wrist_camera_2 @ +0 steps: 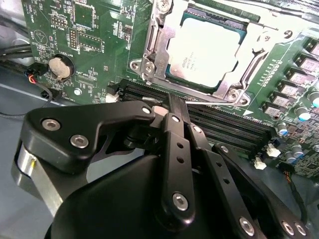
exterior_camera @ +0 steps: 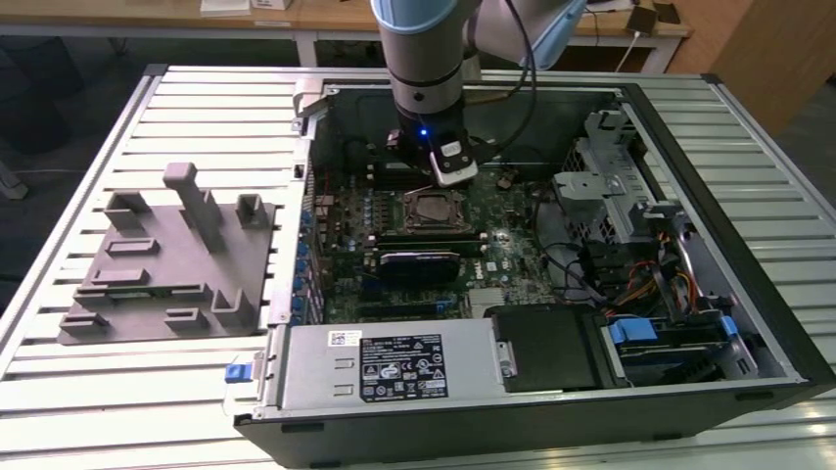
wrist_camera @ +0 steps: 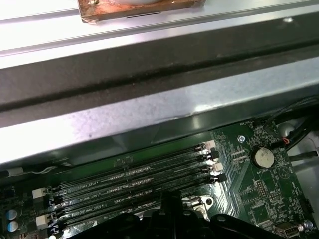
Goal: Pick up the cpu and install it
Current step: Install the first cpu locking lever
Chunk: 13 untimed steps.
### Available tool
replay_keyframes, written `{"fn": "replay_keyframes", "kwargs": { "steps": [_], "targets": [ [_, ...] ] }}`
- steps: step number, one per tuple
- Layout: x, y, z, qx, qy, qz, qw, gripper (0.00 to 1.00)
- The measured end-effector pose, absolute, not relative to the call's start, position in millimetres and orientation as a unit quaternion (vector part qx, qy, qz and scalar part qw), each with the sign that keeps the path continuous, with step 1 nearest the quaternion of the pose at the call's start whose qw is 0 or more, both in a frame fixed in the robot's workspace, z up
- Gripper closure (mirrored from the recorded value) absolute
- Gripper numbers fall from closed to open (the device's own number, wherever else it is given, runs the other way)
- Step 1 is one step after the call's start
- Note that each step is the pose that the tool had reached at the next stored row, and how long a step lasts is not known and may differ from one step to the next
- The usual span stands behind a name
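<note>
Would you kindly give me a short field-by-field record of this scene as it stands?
claw: shut, empty, tip by the memory slots
cpu: lying in the socket
case: open, on slatted table
fixture: grey, on table, exterior view's left of case

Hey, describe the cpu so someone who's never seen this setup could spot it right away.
Find the open computer case on the slatted table, then the green motherboard inside it. The cpu is the flat square with a pale silver top lying in the metal socket frame, beside the long black memory slots.
</note>
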<state>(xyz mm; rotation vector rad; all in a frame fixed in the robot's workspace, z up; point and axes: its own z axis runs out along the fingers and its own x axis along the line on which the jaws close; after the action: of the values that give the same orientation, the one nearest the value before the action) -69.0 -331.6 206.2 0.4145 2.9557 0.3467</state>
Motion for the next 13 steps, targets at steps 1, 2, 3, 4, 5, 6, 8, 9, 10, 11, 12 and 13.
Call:
{"fn": "replay_keyframes", "kwargs": {
  "steps": [1, 2, 3, 4, 5, 6, 8, 9, 10, 11, 12, 13],
  "targets": [
    [-69.0, -331.6, 206.2, 0.138, 0.981, 0.115, 0.068, 0.89],
    [-69.0, -331.6, 206.2, 0.138, 0.981, 0.115, 0.068, 0.89],
    [-69.0, -331.5, 206.1, 0.138, 0.981, 0.115, 0.069, 0.89],
    [-69.2, -331.3, 206.0, 0.138, 0.981, 0.115, 0.069, 0.89],
    [-69.4, -331.0, 205.9, 0.138, 0.981, 0.114, 0.069, 0.89],
    [-69.5, -330.7, 205.8, 0.137, 0.982, 0.114, 0.069, 0.89],
    [-69.7, -330.1, 205.4, 0.137, 0.982, 0.112, 0.070, 0.89],
    [-69.8, -329.7, 205.0, 0.137, 0.982, 0.111, 0.070, 0.89],
    [-69.9, -329.3, 204.7, 0.137, 0.982, 0.110, 0.070, 0.89],
    [-70.0, -328.8, 204.4, 0.137, 0.982, 0.109, 0.070, 0.89],
    [-70.1, -328.4, 204.0, 0.137, 0.982, 0.108, 0.071, 0.89],
    [-70.1, -328.0, 203.7, 0.137, 0.982, 0.108, 0.071, 0.89]
  ]
}}
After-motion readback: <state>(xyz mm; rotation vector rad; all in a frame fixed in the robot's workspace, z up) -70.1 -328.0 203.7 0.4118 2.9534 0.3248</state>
